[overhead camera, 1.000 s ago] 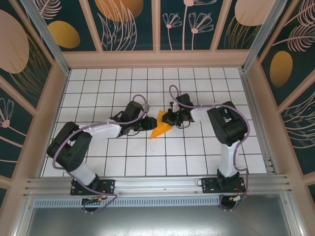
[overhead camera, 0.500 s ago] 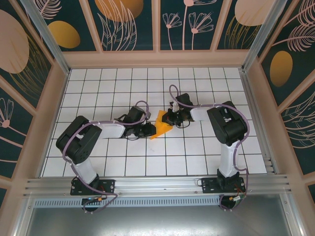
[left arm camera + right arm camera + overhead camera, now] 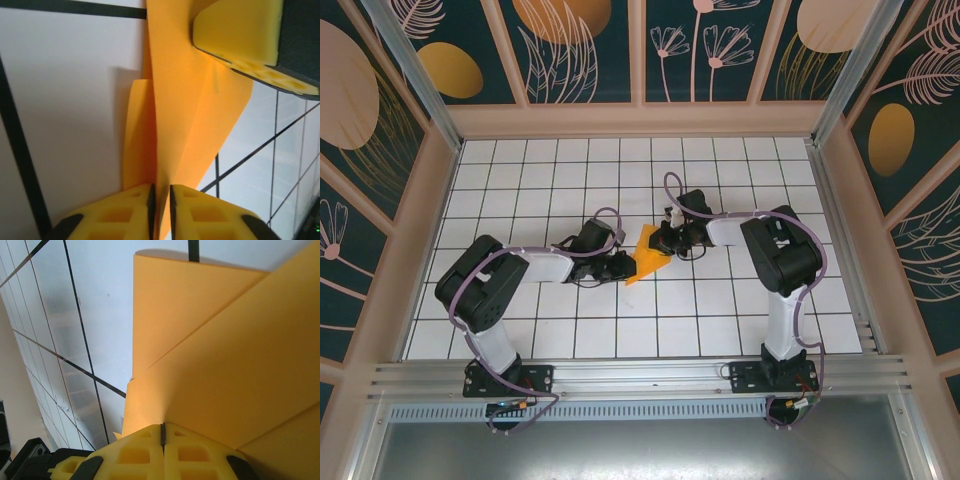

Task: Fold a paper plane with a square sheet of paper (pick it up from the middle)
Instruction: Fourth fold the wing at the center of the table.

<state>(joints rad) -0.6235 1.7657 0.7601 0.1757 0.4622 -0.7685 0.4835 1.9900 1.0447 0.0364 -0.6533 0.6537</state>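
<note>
The top camera looks steeply down from high behind the near edge, taking in the whole tiled surface (image 3: 520, 330). Each wrist camera peers past its own yellow fingers (image 3: 205, 212) (very close) at the folded orange paper (image 3: 185, 115), shared by all three views.

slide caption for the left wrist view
Left gripper straddles the folded orange paper over the white grid table.

A white grid-tiled table (image 3: 700, 320) sits inside dark floral wall panels (image 3: 720, 60), metal rail (image 3: 640, 375) in front

Paper plane (image 3: 185, 125) outline beyond wrist-view edges
</note>
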